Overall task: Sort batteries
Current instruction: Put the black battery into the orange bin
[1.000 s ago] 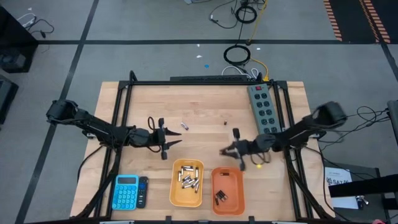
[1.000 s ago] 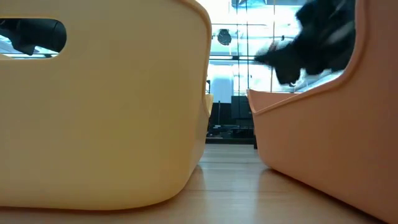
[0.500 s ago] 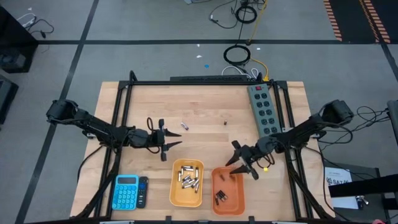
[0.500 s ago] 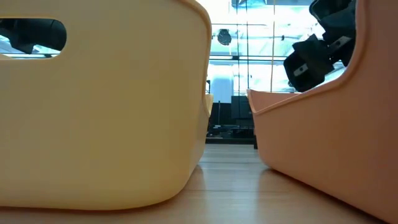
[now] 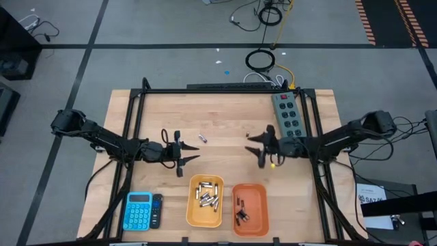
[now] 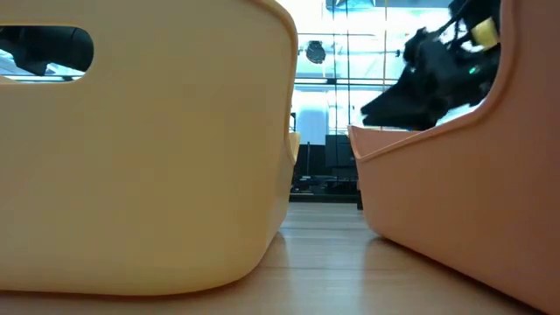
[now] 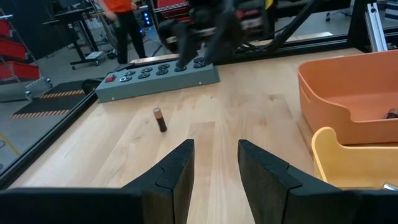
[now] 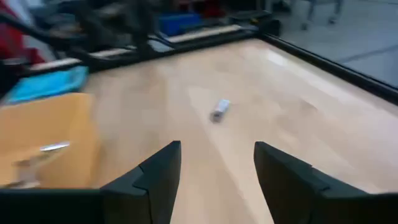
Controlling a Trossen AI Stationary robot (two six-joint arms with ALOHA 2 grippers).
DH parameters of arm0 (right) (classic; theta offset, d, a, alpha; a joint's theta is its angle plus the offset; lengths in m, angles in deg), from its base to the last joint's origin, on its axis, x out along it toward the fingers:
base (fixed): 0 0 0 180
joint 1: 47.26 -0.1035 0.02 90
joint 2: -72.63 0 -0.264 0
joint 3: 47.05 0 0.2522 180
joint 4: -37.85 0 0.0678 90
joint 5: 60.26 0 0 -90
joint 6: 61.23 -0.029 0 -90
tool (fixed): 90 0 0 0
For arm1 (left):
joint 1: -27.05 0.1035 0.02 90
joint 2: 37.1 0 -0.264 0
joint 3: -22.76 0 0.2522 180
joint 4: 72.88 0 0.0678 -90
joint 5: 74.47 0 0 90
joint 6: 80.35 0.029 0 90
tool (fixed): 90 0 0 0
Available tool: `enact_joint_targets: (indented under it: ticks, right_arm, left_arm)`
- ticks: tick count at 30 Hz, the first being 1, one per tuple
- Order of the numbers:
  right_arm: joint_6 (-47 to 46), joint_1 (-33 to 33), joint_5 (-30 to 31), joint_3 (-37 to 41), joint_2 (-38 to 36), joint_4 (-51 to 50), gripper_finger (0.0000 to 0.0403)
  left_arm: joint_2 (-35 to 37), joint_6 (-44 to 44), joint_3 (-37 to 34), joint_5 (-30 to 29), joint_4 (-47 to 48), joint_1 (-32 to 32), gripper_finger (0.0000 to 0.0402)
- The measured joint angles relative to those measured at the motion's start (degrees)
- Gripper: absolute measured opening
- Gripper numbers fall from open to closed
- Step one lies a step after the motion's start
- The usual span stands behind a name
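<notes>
Right fingers (image 8: 163, 180): spread apart, holding nothing.
Right gripper (image 5: 261, 146): above the worktop (image 5: 225, 116) beside the power strip (image 5: 289, 119).
Left gripper (image 5: 183, 158): fingers (image 7: 177, 174) parted, empty.
Loose batteries: two; a silvery battery (image 5: 203, 138), long axis diagonal, and a dark battery (image 5: 247, 135).
Yellow bin (image 5: 205, 200): several silvery batteries.
Orange bin (image 5: 250, 208): a few dark batteries.

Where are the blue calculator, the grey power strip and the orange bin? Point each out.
blue calculator (image 5: 138, 210): high view, keypad middle.
grey power strip (image 5: 287, 117): high view, socket row.
orange bin (image 5: 235, 190): high view, far rim.
</notes>
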Motion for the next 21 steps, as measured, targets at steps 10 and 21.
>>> enact_joint_targets:
  ticks: [10,21]
  right_arm:
    - [3.25,12.36,-3.05,0.0,8.32,1.28,0.0196]
    - [6.37,17.19,-4.48,-0.02,21.5,13.9,0.0196]
  left_arm:
    - [0.0,0.02,0.0,-0.03,0.01,0.07,0.0134]
    - [0.0,0.02,0.0,-0.37,0.05,0.07,0.0134]
